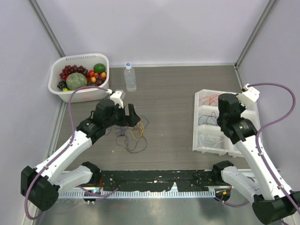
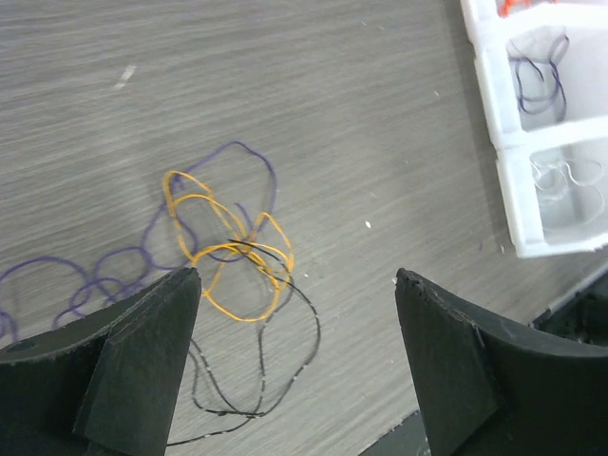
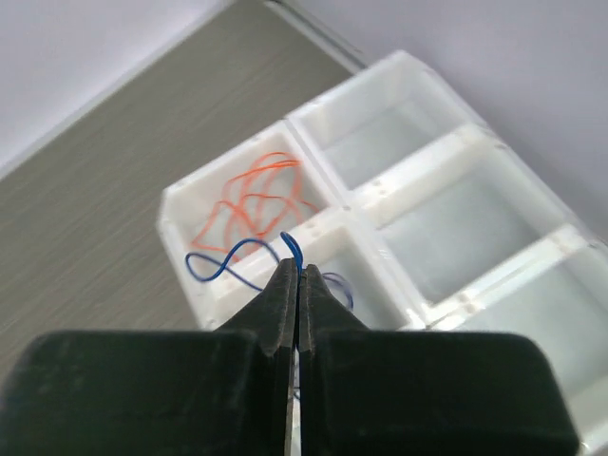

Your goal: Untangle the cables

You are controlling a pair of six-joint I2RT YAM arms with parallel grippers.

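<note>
A tangle of thin cables [image 1: 132, 136] lies on the table. In the left wrist view it shows an orange wire [image 2: 233, 252], a purple wire [image 2: 114, 275] and a black wire [image 2: 285, 351] looped through each other. My left gripper [image 2: 296, 275] is open and empty just above and beside the tangle, also in the top view [image 1: 132, 117]. My right gripper [image 3: 296, 271] is shut on a blue wire [image 3: 228, 258] over the white compartment tray [image 3: 399, 66]. An orange-red wire [image 3: 256, 195] lies in the tray's end compartment.
The tray [image 1: 201, 150] at the right holds sorted wires, purple [image 2: 537, 81] and white [image 2: 570, 180] among them. A white basket [image 1: 79, 96] of fruit and a clear bottle [image 1: 130, 77] stand at the back left. A black strip [image 1: 159, 178] runs along the near edge.
</note>
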